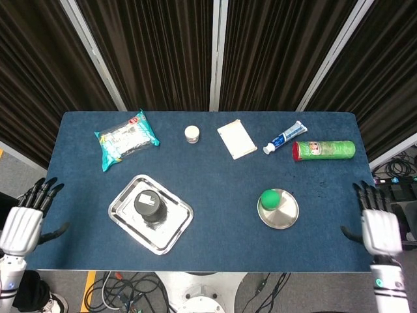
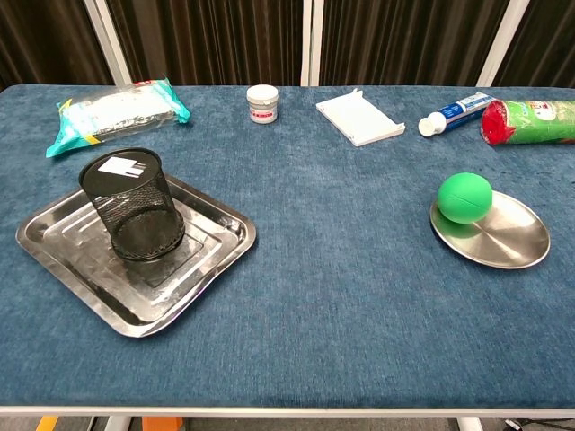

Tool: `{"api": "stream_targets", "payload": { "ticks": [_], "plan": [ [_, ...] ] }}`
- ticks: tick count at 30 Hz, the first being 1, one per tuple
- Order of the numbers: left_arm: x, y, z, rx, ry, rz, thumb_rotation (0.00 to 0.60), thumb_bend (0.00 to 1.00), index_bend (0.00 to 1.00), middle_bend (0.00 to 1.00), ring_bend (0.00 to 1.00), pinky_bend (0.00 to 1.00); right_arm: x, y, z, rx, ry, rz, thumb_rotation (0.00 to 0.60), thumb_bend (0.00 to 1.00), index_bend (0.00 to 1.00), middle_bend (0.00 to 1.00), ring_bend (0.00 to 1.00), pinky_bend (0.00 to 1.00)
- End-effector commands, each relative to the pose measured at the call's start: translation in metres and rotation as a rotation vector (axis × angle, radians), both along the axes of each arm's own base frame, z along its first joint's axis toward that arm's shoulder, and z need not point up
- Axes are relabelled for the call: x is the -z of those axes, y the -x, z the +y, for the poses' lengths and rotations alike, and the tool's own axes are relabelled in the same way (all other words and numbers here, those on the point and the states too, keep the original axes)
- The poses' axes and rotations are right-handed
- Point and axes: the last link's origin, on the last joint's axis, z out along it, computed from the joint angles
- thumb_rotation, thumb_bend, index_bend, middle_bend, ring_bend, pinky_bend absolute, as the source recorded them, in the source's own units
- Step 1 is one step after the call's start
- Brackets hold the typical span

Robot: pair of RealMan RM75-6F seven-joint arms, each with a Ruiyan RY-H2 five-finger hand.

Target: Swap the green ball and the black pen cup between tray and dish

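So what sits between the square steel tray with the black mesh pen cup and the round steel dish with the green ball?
Nothing: only bare blue tablecloth between steel tray and steel dish, clearest in the chest view.

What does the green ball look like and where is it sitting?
The green ball is round, plain bright green with a dull, soft-looking surface and a faint seam line. It sits in the shiny round metal dish, not in the middle but up against the dish's left rim, the side nearer the tray. Only the dish touches it. No hand is on it: both hands are off at the table's edges.
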Motion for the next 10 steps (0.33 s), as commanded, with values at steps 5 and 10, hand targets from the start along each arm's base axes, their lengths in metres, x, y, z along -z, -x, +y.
{"api": "stream_targets", "payload": {
  "ticks": [5, 10],
  "plan": [
    [0.013, 0.014, -0.035, -0.019, 0.059, 0.063, 0.328, 0.16, 0.11, 0.07, 0.01, 0.17, 0.005, 0.041, 0.056, 0.087, 0.041, -0.004, 0.6, 0.08, 0.0, 0.0, 0.0, 0.0],
    [0.014, 0.018, -0.034, -0.049, 0.043, 0.047, 0.307, 0.16, 0.11, 0.07, 0.01, 0.17, 0.013, 0.037, 0.053, 0.059, 0.026, 0.004, 0.6, 0.08, 0.0, 0.0, 0.0, 0.0]
  ]
}}
